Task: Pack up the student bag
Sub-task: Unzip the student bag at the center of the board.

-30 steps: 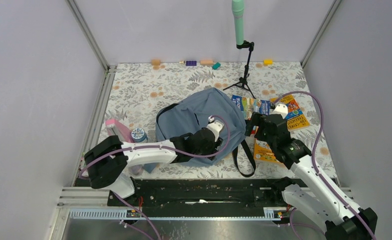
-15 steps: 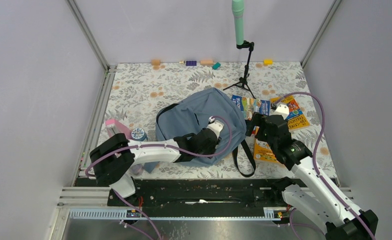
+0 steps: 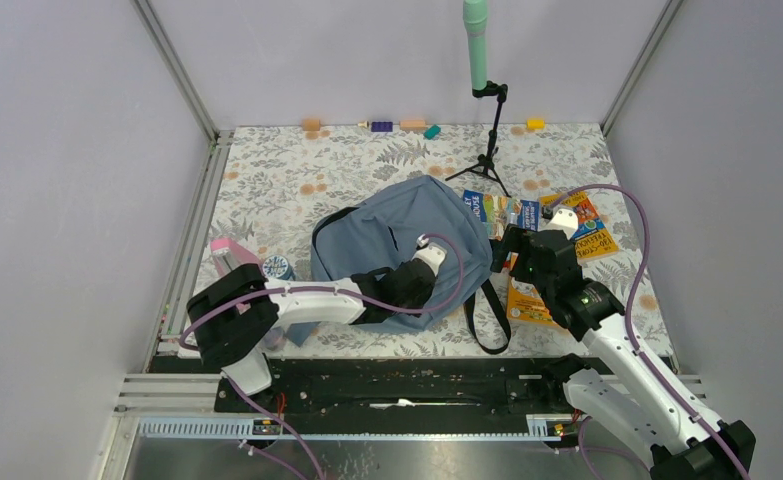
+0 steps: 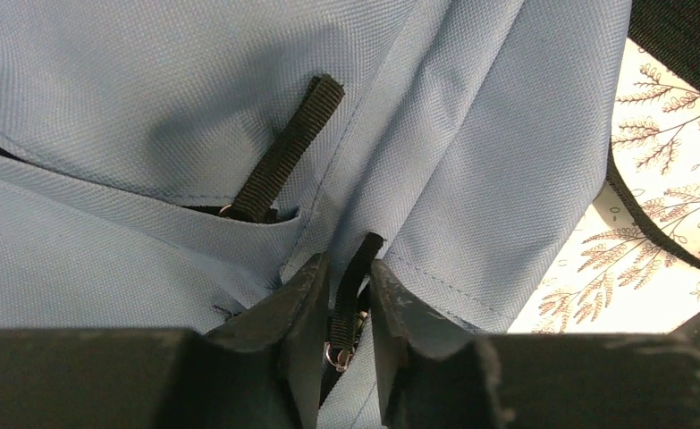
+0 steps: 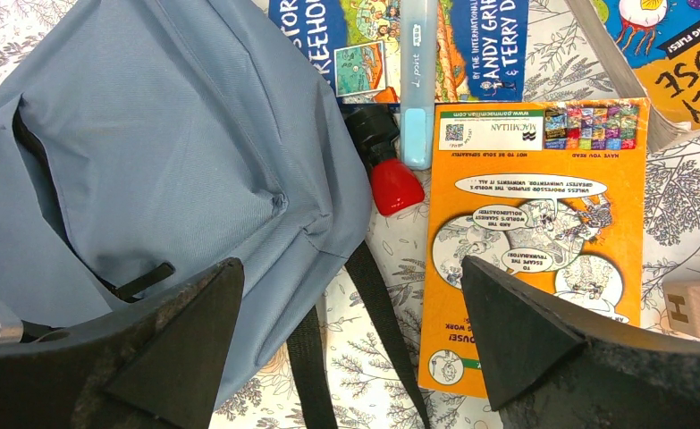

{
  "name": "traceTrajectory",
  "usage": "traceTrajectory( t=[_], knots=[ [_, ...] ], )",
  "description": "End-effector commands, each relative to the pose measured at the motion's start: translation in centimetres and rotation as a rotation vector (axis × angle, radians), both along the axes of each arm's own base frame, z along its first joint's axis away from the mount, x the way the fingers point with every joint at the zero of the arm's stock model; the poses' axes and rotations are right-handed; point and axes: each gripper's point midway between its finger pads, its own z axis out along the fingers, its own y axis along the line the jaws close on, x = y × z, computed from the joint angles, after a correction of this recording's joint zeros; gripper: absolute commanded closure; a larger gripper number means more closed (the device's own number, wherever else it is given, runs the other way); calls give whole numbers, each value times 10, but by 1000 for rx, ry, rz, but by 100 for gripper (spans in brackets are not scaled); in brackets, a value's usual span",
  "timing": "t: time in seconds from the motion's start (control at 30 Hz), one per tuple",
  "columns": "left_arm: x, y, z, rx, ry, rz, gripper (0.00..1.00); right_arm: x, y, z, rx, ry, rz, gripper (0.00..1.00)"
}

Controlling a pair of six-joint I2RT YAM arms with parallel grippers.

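The student bag (image 3: 407, 225) lies on the worktop (image 3: 297, 170) — it looks soft and floppy, so take the zipper pull (image 4: 355, 277). Your left fingers (image 4: 306, 304) stand close around it — pinching or not, I cannot tell; right fingers (image 5: 194, 331) are spread wide.

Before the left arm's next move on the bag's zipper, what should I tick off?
1. Zipper pull sits between the left tool's fingers: ok.
2. Left tool clamped firmly on the pull: cannot tell.
3. Right tool open, holding nothing: ok.
4. Right tool bracing the student bag: not ok; it hovers above the bag's edge.
5. Orange book lies flat beside the bag, under the right tool: ok.
6. Main compartment open wide enough for packing: cannot tell.
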Motion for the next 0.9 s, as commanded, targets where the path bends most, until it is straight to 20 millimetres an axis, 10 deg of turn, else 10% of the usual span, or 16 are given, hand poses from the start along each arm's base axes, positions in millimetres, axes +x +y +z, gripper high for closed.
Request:
traceTrajectory(
  t=[0.0,0.13,0.87],
  knots=[
    [9,-6,11,-29,-26,26,79,0,-5,0,-5,-6,-27,2],
    [11,-4,17,-37,-43,35,100,-2,-3,-2,3,0,-12,2],
    [18,-3,115,-371,-171,129,100,-40,130,-55,508,213,263,20]
  ],
)
